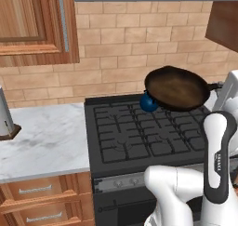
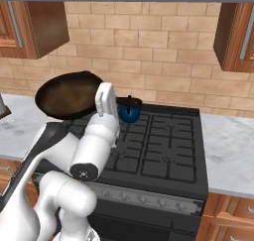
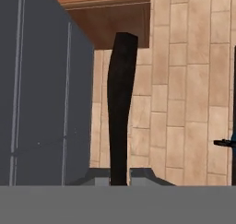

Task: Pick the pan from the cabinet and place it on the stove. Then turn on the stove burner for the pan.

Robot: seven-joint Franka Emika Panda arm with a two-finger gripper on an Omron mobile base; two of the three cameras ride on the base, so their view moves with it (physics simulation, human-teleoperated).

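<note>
While the pan [image 1: 176, 88] hangs tilted in the air above the back of the stove [image 1: 139, 136], near the blue kettle [image 1: 148, 103], our pincer [image 3: 119, 179] is clamped tight on its black handle [image 3: 120, 103]. We judge the carry step underway; next we must level it and lower it onto a burner grate clear of the kettle.

Light was even and soft across my views, with no glare. My pan [image 1: 176, 88] threw no clear shadow on the stove [image 1: 139, 136]. Everything looked slightly soft and low-resolution, my hand view coarsest.
</note>
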